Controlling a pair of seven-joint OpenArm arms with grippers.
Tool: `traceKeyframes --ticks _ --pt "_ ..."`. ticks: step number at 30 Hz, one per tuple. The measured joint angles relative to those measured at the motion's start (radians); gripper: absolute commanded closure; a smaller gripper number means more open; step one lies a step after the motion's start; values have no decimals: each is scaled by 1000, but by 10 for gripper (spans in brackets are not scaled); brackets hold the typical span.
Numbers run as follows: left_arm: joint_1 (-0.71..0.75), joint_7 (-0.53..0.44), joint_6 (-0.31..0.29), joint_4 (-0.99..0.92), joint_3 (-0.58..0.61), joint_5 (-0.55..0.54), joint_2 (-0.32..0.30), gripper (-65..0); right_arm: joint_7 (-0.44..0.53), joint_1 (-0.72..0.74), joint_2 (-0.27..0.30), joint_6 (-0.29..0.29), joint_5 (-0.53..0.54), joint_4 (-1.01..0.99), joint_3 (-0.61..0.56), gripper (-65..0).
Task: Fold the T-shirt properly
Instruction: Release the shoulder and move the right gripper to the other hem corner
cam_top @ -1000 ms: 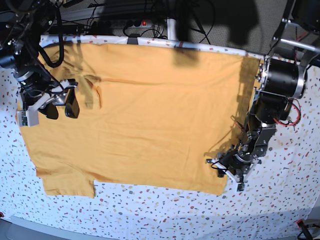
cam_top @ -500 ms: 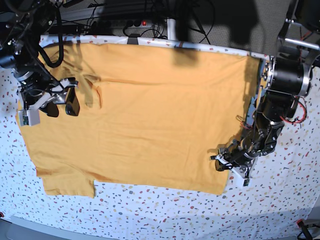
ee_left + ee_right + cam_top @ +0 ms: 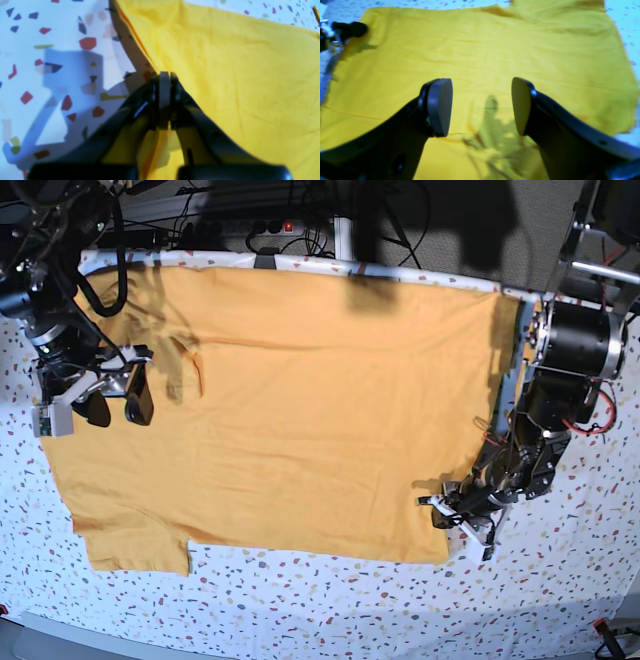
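T-shirt (image 3: 300,410) lies spread flat across the speckled tablecloth (image 3: 330,600), filling most of the table from about 10 o'clock round to 4 o'clock in the base view, one short sleeve poking out at 7 o'clock. Left gripper (image 3: 452,510) sits at the shirt's 4 o'clock corner, jaws clenched together. In its wrist view the left gripper (image 3: 163,77) has the shirt's edge pinched between the pads, fabric (image 3: 225,75) fanning out toward 1–3 o'clock and bare tablecloth (image 3: 50,50) at 9–11 o'clock. Right gripper (image 3: 110,402) hangs over the shirt's 9 o'clock edge, jaws spread wide, nothing between them. Its wrist view shows the right gripper (image 3: 481,105) with both pads apart above the cloth (image 3: 482,50), casting a shadow on the yellow fabric at 6 o'clock.
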Motion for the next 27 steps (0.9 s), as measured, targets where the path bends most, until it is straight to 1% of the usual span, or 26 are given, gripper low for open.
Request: traceKeyframes --ticks 2,4,6,8,10,15,18,20,22,23,25,27 --pt "0 -8 0 0 0 0 1 0 33 53 3 0 -64 -29 1 -350" --pt "0 -10 0 0 0 0 0 0 79 102 17 0 -69 -84 1 -350" --pt "0 -8 0 0 0 0 -1 0 85 159 44 0 -66 -183 -2 -350" --pt "0 -10 0 -1 0 -1 -2 0 86 228 85 2 -108 -319 -14 -350" --pt "-1 -11 0 -1 0 -1 -2 0 98 299 139 2 -142 -484 -39 -351" --pt "-1 -11 -2 -2 0 -2 0 0 198 483 274 3 -263 -917 -153 -351" --pt "-1 -13 -2 -2 0 -2 0 0 292 599 342 1 -353 -1101 -227 -351" --pt "-1 -11 -1 -2 0 -1 0 0 380 680 379 0 -406 -1201 -266 -351" --pt "-1 -11 -1 -2 0 -1 0 0 441 758 404 -4 -462 -1301 -291 -351" --pt "-1 -12 -1 -2 0 -1 0 0 476 791 412 -12 -493 -1351 -294 -351" --pt "0 -11 -1 -2 0 -1 0 0 527 836 423 -82 -521 -1456 -297 -351" --pt "0 -11 0 -2 0 -1 0 0 576 860 432 -114 -566 -1554 -298 -351"
